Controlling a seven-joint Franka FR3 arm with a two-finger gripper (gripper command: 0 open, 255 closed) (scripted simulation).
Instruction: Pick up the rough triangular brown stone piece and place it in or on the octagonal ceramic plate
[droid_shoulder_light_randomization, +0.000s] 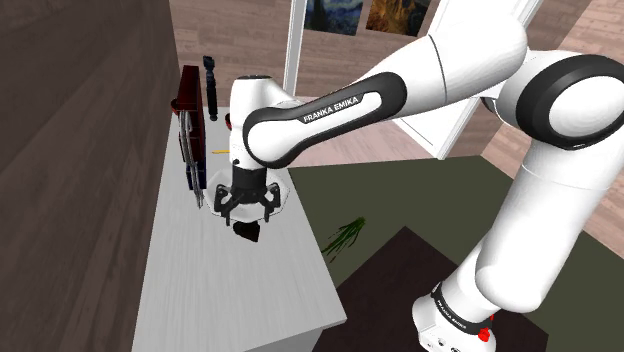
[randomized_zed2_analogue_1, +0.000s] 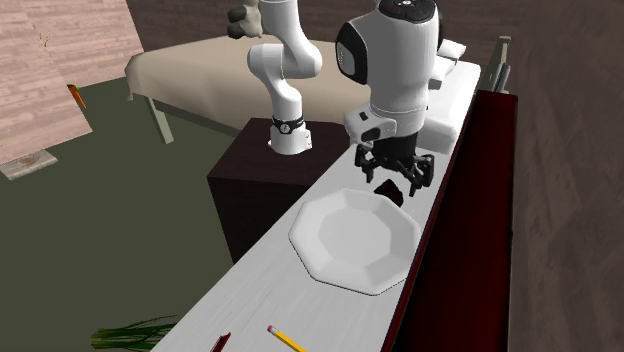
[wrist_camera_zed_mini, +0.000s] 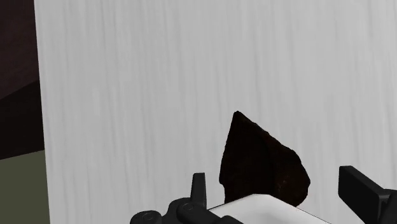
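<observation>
With claw (droid_shoulder_light_randomization: 246, 210) spread above the dark stone (wrist_camera_zed_mini: 261, 159), judge it hard, dense and rough, unlikely to slip; pinch across broad flanks, below the pointed tip.

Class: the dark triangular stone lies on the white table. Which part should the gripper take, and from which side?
Come from straight above: the stone lies on the white table with the plate's rim right beside its broad end. Close across its broad end, not the narrow tip, whose sloping sides might let it slip. The open gripper hangs over that end, probably well placed.
</observation>
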